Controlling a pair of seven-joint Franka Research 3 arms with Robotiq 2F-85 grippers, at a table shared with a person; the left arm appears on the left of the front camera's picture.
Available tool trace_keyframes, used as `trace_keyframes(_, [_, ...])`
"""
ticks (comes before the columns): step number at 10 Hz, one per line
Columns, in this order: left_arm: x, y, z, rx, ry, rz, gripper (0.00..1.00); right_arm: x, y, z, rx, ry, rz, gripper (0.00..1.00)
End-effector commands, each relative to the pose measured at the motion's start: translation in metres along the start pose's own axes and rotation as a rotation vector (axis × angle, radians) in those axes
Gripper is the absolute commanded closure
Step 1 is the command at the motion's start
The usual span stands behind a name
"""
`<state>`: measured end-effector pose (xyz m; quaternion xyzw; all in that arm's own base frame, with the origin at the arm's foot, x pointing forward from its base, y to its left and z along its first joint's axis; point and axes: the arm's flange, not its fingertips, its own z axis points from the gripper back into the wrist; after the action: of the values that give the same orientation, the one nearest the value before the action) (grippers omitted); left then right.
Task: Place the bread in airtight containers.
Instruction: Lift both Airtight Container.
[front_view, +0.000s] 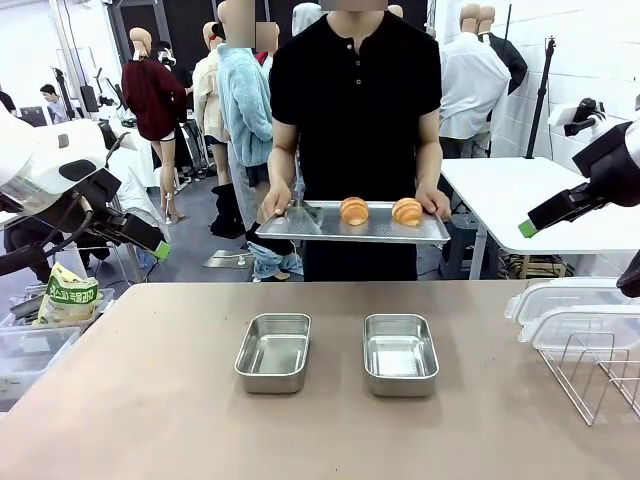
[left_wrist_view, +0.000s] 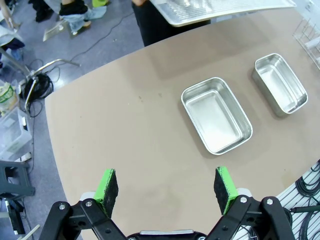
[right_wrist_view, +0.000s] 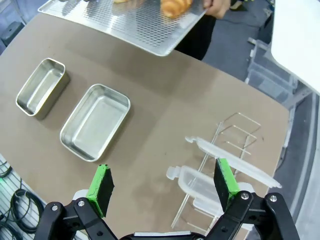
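Two golden bread rolls (front_view: 353, 211) (front_view: 407, 211) lie on a large perforated steel tray (front_view: 330, 230) that a person holds with both hands above the table's far edge. Two empty shiny steel containers (front_view: 273, 352) (front_view: 400, 354) sit side by side, lidless, at the table's middle. From the left wrist they show as the near container (left_wrist_view: 216, 115) and the far one (left_wrist_view: 280, 83). My left gripper (left_wrist_view: 165, 187) hovers open and empty over the left table edge. My right gripper (right_wrist_view: 162, 186) hangs open high over the right side, with both containers ahead to its left and a roll (right_wrist_view: 175, 6) on the tray (right_wrist_view: 125, 25).
Clear plastic lids (front_view: 575, 315) rest on a wire rack (front_view: 600, 375) at the table's right edge, seen as lids (right_wrist_view: 230, 162) from the right wrist. A snack bag (front_view: 68, 295) and plastic bins (front_view: 30, 350) stand off the left side. A white table (front_view: 520, 190) is behind.
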<state>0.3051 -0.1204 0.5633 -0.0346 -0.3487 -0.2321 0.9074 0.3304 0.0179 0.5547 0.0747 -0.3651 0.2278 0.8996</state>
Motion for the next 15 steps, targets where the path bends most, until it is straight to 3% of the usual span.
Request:
trace_keyframes(1, [-0.0001, 0.0011, -0.0009, 0.002, 0.002, -0.002, 0.00, 0.0004, 0.0002, -0.0004, 0.004, -0.002, -0.005, 0.00])
trace_keyframes(15, [-0.0001, 0.0011, -0.0009, 0.002, 0.002, -0.002, 0.00, 0.0004, 0.0002, -0.0004, 0.004, -0.002, -0.005, 0.00])
